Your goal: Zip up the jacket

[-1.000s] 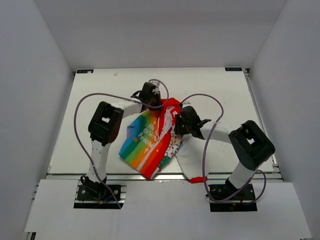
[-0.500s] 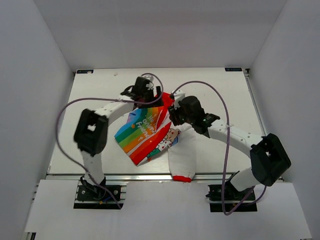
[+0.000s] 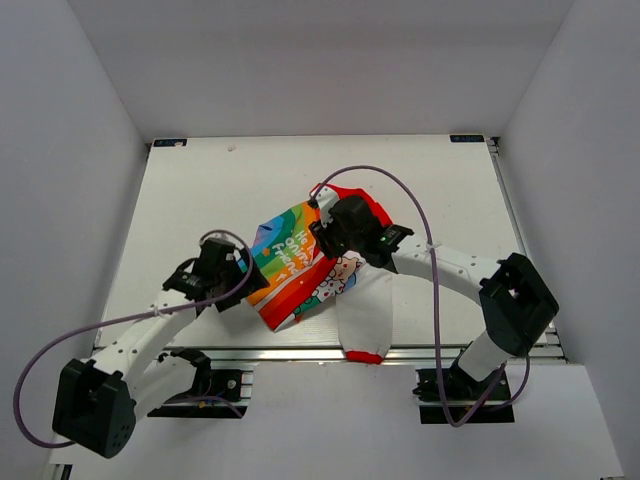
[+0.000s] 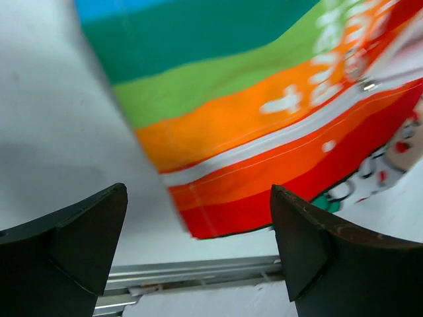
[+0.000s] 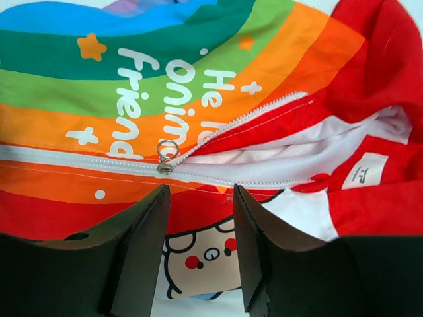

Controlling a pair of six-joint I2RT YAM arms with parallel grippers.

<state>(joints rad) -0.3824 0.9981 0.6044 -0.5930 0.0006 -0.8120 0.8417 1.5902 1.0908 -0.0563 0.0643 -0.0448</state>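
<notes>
The jacket (image 3: 300,265) lies in the middle of the table, rainbow front up, with its red hood (image 3: 365,205) at the far right and a white sleeve (image 3: 362,315) running toward the near edge. The zipper's ring pull (image 5: 165,157) sits partway along; the teeth are joined to its left and parted toward the hood. My right gripper (image 3: 322,238) (image 5: 199,191) hovers open over the cartoon print (image 5: 211,251), just below the zipper. My left gripper (image 3: 228,278) (image 4: 198,191) stands wide open beside the rainbow hem (image 4: 231,132), with nothing between its fingers.
A metal rail (image 3: 250,352) (image 4: 198,271) runs along the table's near edge. The sleeve's red cuff (image 3: 362,356) reaches over it. Purple cables (image 3: 400,185) loop above both arms. White walls close in the table on three sides.
My left gripper opened, let go of the jacket and swung from its far side to its near left. The right gripper shifted left over the jacket, which now lies flatter.
</notes>
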